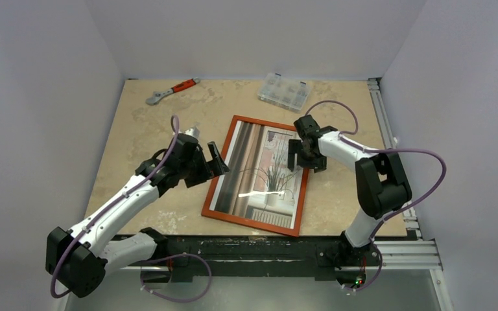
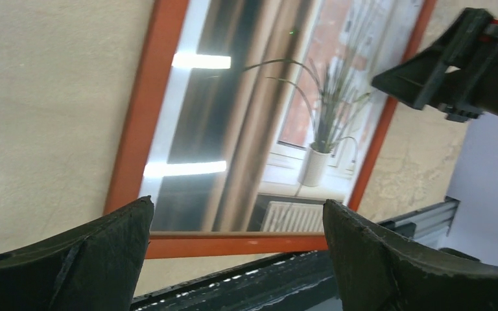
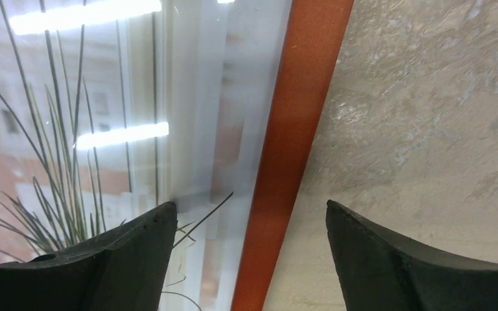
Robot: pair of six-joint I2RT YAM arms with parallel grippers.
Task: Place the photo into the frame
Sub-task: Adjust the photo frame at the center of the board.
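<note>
The red-orange frame (image 1: 217, 180) lies flat, front up, in the middle of the table. The photo (image 1: 259, 172) of a potted grassy plant by a window shows inside it. My left gripper (image 1: 217, 161) is open and empty, hovering by the frame's left side. In the left wrist view the frame (image 2: 139, 123) and photo (image 2: 266, 129) lie beyond my open fingers (image 2: 104, 253). My right gripper (image 1: 306, 159) is open and empty above the frame's right side. In the right wrist view its jaws straddle the frame's right rail (image 3: 295, 136), with the photo (image 3: 91, 129) to the left.
A clear plastic organiser box (image 1: 284, 91) stands at the back, and a wrench with a red handle (image 1: 172, 91) lies at the back left. A metal rail (image 1: 389, 123) runs along the table's right edge. The black base bar (image 1: 246, 249) crosses the near edge.
</note>
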